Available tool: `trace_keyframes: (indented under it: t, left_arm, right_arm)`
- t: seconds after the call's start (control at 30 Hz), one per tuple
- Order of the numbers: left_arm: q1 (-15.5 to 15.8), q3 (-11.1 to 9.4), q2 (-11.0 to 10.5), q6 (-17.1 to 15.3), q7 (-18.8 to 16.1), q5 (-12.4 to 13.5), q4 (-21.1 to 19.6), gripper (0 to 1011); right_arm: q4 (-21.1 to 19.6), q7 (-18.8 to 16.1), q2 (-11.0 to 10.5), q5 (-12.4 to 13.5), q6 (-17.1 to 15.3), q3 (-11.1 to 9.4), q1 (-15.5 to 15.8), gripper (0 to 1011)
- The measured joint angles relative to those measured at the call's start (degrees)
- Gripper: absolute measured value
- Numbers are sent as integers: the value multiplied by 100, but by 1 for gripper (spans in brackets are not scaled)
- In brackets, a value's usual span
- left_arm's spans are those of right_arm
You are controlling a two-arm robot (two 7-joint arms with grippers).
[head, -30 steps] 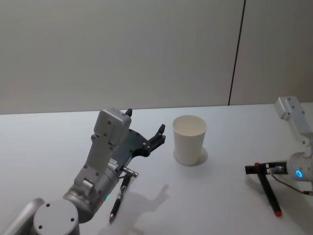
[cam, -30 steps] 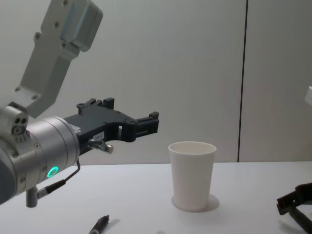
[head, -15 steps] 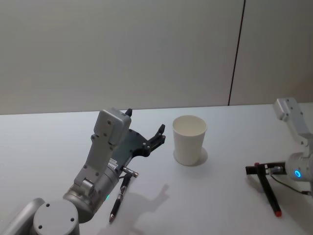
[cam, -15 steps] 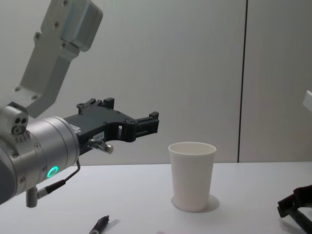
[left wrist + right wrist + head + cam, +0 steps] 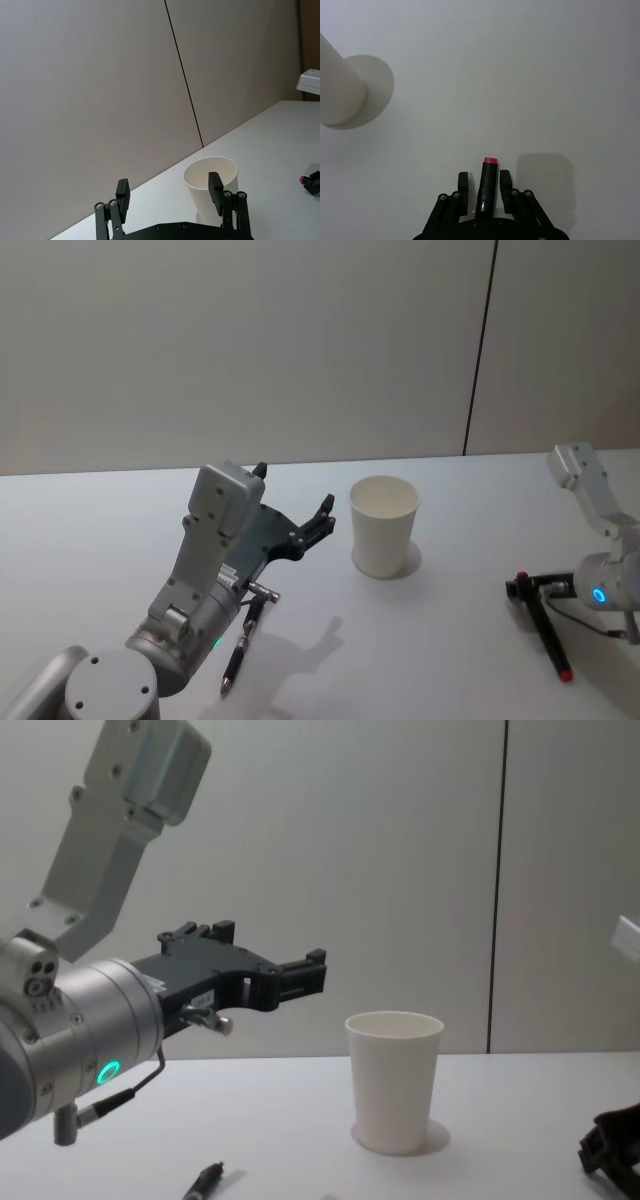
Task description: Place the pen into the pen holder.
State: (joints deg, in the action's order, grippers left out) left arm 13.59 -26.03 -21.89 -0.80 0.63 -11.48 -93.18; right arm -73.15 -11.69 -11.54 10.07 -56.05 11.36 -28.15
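The pen holder (image 5: 384,530) is a plain white paper cup standing upright in the middle of the white table, also seen in the chest view (image 5: 393,1085). My right gripper (image 5: 520,588) hovers low over the table to the cup's right, open around a black pen (image 5: 550,640) with a red tip (image 5: 490,161) that sticks out past the fingers. A second black pen (image 5: 240,642) lies on the table under my left arm. My left gripper (image 5: 294,490) hangs open and empty in the air left of the cup, with the cup (image 5: 200,192) just beyond its fingers.
The grey wall with a dark vertical seam (image 5: 478,350) stands close behind the table. The right gripper's shadow (image 5: 542,170) falls on bare white table (image 5: 440,640) on the side away from the cup.
My right gripper has drifted slightly right and lower, toward the chest view's edge. The left arm, the cup and the loose pen have not moved.
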Motion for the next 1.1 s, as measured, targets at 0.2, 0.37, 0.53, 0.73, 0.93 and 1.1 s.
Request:
trace_keyframes:
  t: [0.2,0.37,0.53,0.73,0.93,1.1]
  left_arm:
    - [0,0,0,0,0,0,0,1003]
    - [0,0,0,0,0,0,0,1003]
    - [0,0,0,0,0,0,0,1003]
    - [0,0,0,0,0,0,0,1003]
    - [0,0,0,0,0,0,0,1003]
    - [0,0,0,0,0,0,0,1003]
  right_arm:
    - [86,-33,21,-24,22,9,-30,247]
    - [155,-68,45,-42,58,13,-57,160]
    - [196,-99,61,-66,105,20,-75,160]
    - [192,-131,67,-93,192,32,-72,160]
    - [71,-170,53,-117,419,26,-25,159]
    - [-94,-203,24,-137,683,7,37,160]
